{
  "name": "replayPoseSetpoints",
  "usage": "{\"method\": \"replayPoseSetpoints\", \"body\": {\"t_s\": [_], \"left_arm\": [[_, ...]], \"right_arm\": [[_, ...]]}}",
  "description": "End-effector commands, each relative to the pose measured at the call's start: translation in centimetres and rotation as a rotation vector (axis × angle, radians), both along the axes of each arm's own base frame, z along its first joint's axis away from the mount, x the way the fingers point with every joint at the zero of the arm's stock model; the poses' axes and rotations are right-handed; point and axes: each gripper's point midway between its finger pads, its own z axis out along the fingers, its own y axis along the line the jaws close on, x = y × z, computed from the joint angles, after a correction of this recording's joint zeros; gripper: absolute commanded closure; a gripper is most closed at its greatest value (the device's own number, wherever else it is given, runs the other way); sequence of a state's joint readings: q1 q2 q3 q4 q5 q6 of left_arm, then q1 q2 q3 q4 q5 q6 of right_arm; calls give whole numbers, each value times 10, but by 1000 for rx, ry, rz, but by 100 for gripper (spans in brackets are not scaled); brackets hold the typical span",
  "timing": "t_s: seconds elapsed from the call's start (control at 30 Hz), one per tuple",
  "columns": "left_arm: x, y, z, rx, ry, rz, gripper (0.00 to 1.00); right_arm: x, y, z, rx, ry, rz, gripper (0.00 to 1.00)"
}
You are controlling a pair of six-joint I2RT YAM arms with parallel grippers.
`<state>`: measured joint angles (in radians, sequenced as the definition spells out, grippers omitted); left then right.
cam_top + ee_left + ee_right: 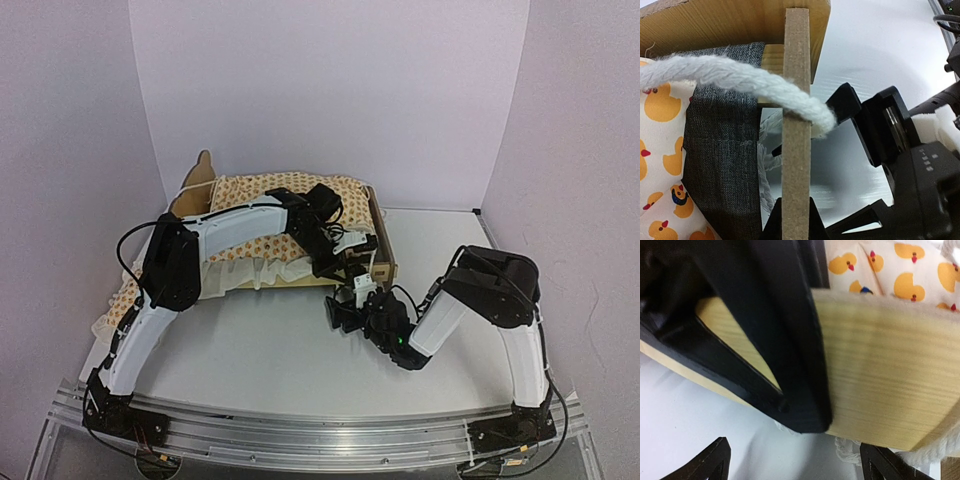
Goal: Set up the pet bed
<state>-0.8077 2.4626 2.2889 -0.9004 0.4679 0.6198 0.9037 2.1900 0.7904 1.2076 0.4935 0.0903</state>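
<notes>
Pale wood and duck-print cloth mark the pet bed point(384, 245), which sits at the back left of the white counter point(270, 350), its scalloped headboard point(205, 168) at the left end. Cream bedding point(250, 190) covers it, and a ruffle hangs over the near side. Much of the bedding is hidden under the left arm point(235, 228), and a pillow cannot be told apart from the rest.

The left arm rises from its base, bends at the elbow and stretches rightward across the bed, with its wrist over the near right corner. The left gripper point(350, 262) is clamped on a thin board point(796, 125) of the bed. In the left wrist view the board's edge runs upright between the black fingers, whose tips show at the bottom of the view. A white braided rope point(740, 77) lies across that edge beside dark grey fabric point(722, 145); its far end is lost behind the board.

The right arm point(500, 290) is folded with its elbow high, and the forearm slopes down and left toward the same corner. The right gripper point(799, 462) has its jaws wide apart, holds nothing and sits just off the bed's wooden side. Only its two fingertips show at the bottom of its blurred wrist view, where a black finger of the left gripper crosses the wood.
</notes>
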Motion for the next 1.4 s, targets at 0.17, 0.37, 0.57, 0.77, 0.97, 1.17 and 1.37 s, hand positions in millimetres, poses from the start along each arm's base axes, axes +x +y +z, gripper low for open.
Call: {"method": "replayPoseSetpoints", "body": {"t_s": [0.17, 0.37, 0.57, 0.77, 0.97, 1.17, 1.37], "left_arm": [[-29, -10, 93, -180, 97, -5, 100], [-31, -13, 111, -220, 73, -29, 100], [-37, -13, 108, -210, 86, -41, 100], [-55, -12, 118, -221, 145, -62, 100], [-61, -11, 127, -230, 152, -65, 100], [-68, -8, 123, -213, 170, -76, 100], [-69, -8, 126, -217, 160, -81, 100]], "right_arm": [[-7, -5, 59, 68, -143, -11, 12], [-9, -7, 64, 31, -178, -3, 12], [-1, -9, 70, 36, -194, -51, 11], [2, 7, 74, 37, -213, -5, 12], [4, 11, 74, 36, -215, 5, 13], [8, 18, 76, 32, -231, 8, 19], [10, 21, 77, 49, -231, 7, 50]]}}
